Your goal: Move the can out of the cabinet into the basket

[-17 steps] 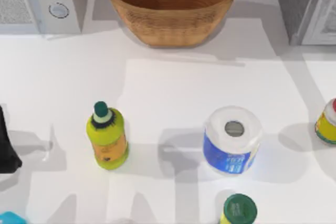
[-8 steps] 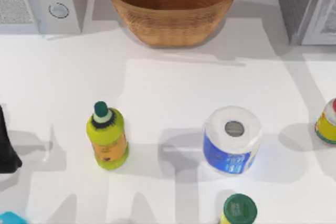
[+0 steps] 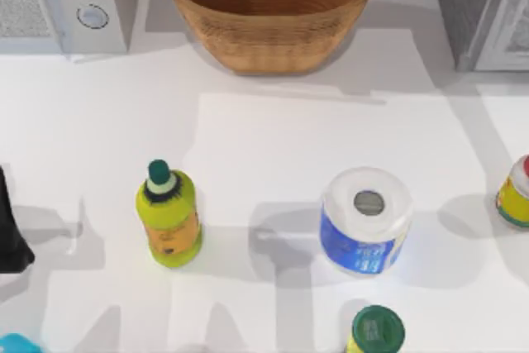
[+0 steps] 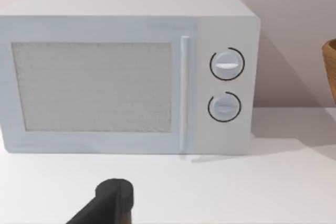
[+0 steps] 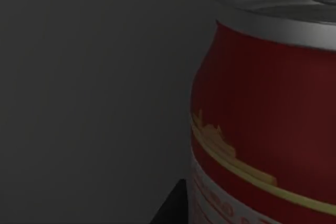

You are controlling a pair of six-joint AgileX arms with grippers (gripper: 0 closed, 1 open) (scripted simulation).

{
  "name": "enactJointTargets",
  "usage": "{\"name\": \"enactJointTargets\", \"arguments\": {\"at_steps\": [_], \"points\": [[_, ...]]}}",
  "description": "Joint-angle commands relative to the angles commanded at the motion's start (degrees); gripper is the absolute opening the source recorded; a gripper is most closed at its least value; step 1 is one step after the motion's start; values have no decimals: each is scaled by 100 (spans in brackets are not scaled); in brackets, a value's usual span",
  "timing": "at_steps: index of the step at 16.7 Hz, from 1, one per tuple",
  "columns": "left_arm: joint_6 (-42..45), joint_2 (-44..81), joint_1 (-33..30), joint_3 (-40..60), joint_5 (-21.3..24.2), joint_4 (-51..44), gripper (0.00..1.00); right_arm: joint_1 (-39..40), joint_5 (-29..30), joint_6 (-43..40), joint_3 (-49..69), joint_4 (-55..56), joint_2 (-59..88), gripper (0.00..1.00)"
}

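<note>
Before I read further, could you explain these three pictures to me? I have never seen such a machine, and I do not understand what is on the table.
This is a simulated robot: two AgileX arms at a white table, each with a two-finger gripper and a camera on its wrist.

The top view looks down at a slant. At the back are a white microwave, the basket and the grey cabinet. Nearer stand a yellow-green bottle, a toilet roll, a green-lidded jar and, at the right edge, another container. A dark part at the left edge seems to be the left arm.

The left wrist view faces the microwave, with a dark part of the left arm's own hardware in front.

The right wrist view is dim and very close to the red can, with grey wall around it. I cannot tell whether the can is held.
</note>
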Motion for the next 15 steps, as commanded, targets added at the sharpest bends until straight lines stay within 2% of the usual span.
{"name": "enactJointTargets", "arguments": {"at_steps": [4, 10, 15], "points": [[0, 0, 0, 0, 0, 0, 100, 187, 386, 6, -138, -397, -665, 0], [0, 0, 0, 0, 0, 0, 100, 975, 972, -4, -741, -1545, -2339, 0], [0, 0, 0, 0, 0, 0, 100, 1107, 1056, -6, -848, -1725, -2547, 0]]}}
